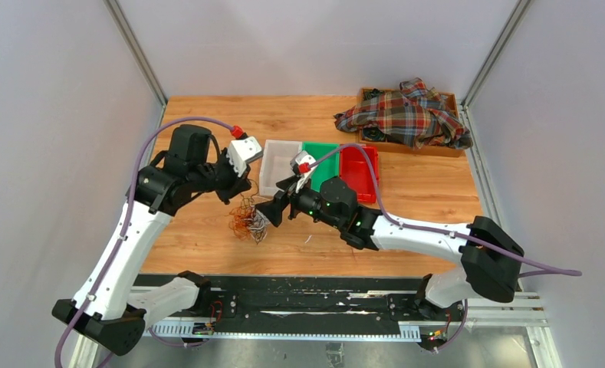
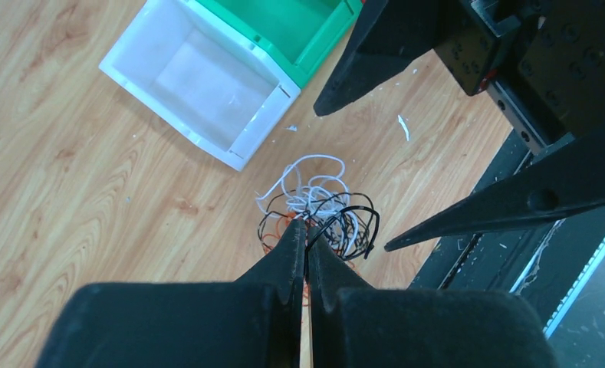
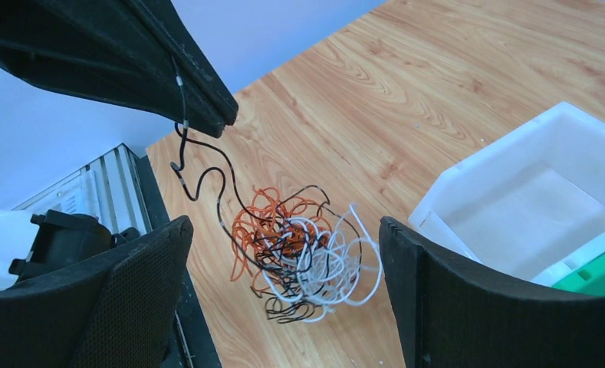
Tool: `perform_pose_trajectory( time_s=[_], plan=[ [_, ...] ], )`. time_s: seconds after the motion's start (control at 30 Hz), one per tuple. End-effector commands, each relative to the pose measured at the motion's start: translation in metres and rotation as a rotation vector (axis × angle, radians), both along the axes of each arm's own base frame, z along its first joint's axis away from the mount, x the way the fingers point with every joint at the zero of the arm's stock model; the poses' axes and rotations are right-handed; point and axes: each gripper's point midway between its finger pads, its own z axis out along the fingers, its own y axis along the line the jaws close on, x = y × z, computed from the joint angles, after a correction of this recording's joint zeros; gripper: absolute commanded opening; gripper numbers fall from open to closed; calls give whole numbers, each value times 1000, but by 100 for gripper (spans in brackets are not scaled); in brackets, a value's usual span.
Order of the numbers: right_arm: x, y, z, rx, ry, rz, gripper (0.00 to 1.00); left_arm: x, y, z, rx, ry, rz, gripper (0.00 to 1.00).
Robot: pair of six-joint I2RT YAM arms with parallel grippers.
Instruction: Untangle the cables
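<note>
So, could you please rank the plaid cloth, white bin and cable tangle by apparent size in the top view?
Largest: plaid cloth.
Then: white bin.
Smallest: cable tangle, though it looks close to the bin, so that pair is unsure.

place: robot lab | signs: grey enclosure walls (image 1: 46, 107); aluminium frame (image 1: 136, 52)

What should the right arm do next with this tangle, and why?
Probably ease the right gripper forward and close on a white strand. Its jaws stand open facing the cables, while the left gripper pinches one black strand rising from them.
</note>
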Motion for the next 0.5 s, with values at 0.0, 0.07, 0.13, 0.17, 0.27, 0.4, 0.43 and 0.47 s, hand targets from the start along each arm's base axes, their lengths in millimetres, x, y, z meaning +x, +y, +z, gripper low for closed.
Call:
perform_pose_trajectory(
  time_s=[0.0, 0.07, 0.13, 0.17, 0.27, 0.4, 0.43, 0.47],
  plan=[
    [-2, 14, 30, 94, -35, 18, 91, -10, -5, 13, -25, 1, -35, 1],
    [-2, 17, 33, 101, -38, 24, 91, -12, -7, 17, -32, -7, -46, 1],
    [-3, 20, 34, 92, -37, 43, 91, -13, -7, 22, -38, -19, -55, 0],
    [-6, 23, 35, 91, -38, 66, 91, -13, -8, 25, -39, -29, -61, 1],
    [-13, 21, 35, 104, -16, 122, 90, -15, -8, 31, -37, -64, -91, 1],
    [-11, 5, 30, 125, 53, 160, 89, -20, -8, 38, -34, -119, -144, 1],
    [-8, 1, 28, 121, 62, 154, 89, -22, -9, 39, -37, -127, -155, 1],
    [-5, -3, 26, 120, 70, 151, 89, -24, -10, 41, -42, -131, -164, 1]
  ],
)
